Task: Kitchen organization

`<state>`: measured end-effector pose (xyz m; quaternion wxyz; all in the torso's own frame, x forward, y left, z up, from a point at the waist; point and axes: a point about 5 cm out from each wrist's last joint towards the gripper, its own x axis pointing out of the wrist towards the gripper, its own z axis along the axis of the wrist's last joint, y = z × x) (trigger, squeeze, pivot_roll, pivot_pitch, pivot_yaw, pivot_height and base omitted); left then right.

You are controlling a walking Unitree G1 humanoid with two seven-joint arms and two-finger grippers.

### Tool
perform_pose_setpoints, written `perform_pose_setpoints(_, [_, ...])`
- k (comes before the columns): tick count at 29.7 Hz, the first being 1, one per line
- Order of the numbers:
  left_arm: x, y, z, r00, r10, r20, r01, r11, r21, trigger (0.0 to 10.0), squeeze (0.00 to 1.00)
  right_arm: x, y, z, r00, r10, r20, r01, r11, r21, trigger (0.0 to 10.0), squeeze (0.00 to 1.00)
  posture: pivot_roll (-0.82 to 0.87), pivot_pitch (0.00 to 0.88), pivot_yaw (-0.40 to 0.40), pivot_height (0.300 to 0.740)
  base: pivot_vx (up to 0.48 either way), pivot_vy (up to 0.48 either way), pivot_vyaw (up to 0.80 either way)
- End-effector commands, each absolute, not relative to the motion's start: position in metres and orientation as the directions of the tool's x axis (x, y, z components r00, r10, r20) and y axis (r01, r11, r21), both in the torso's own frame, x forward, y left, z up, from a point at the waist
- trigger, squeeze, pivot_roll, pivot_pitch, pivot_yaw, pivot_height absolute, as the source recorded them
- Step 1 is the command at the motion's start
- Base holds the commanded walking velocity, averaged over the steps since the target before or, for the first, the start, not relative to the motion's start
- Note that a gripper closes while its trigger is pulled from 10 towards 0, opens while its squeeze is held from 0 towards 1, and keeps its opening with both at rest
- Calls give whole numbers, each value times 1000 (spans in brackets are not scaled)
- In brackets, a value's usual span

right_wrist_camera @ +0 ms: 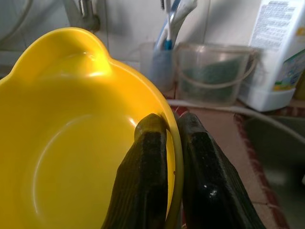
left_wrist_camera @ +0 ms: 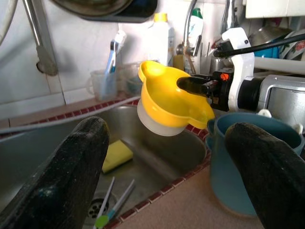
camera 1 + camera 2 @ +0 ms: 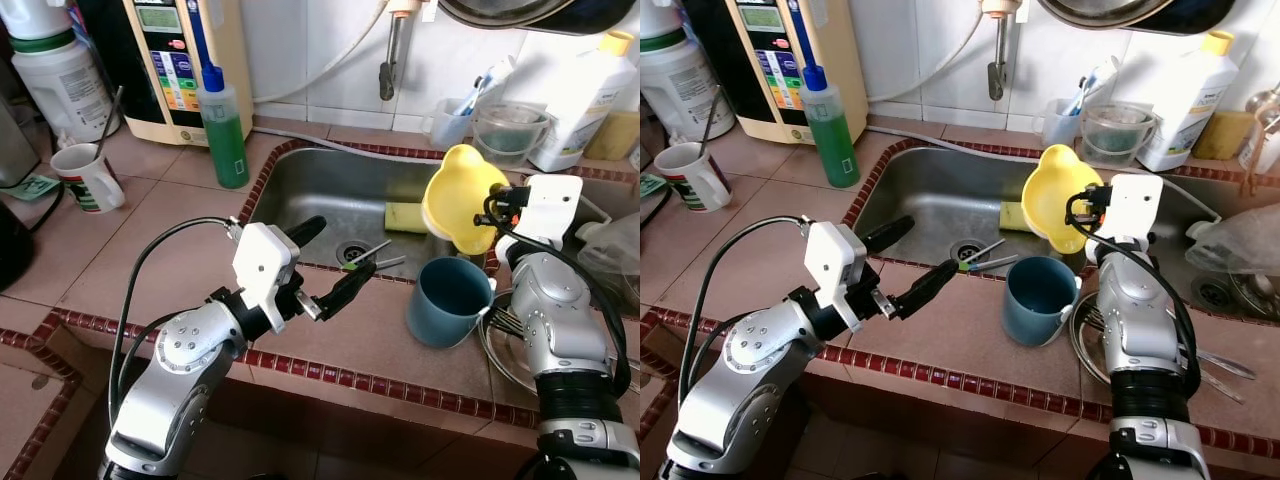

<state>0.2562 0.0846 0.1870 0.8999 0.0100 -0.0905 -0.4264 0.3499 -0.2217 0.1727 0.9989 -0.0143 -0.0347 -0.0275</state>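
A yellow bowl (image 3: 462, 196) hangs tilted in the air above the sink's right side, with my right gripper (image 1: 172, 138) shut on its rim. In the left wrist view the yellow bowl (image 2: 167, 98) shows a white base. Just below it a blue mug (image 3: 448, 300) stands on the tiled ledge in front of the sink. My left gripper (image 3: 328, 260) is open over the front ledge of the steel sink (image 3: 310, 190), with nothing between its fingers. A yellow sponge (image 3: 405, 216) and a few utensils (image 3: 368, 256) lie in the sink by the drain.
A green soap bottle (image 3: 222, 128) stands at the sink's left corner, a white mug (image 3: 88, 177) further left. Behind the sink are a toothbrush cup (image 3: 447, 122), a clear tub (image 3: 510, 132) and a white jug (image 3: 585, 100). A dish rack (image 3: 1230, 270) sits at the right.
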Motion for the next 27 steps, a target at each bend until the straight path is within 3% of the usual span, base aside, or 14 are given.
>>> perform_pose_setpoints(1, [251,81,190,608,-780,149,775,624,102,10000,0,355,-224,181,997,-36,74,37,999,-2,10000,0,-35,102,5,740,0,0,0])
perform_pose_setpoints(27, [242,62,202,562,-816,140,815,574,77,10000,0,370,-223,178,990,138,-21,-136,988,73,10000,0,-35,116,26,740,0,0,0])
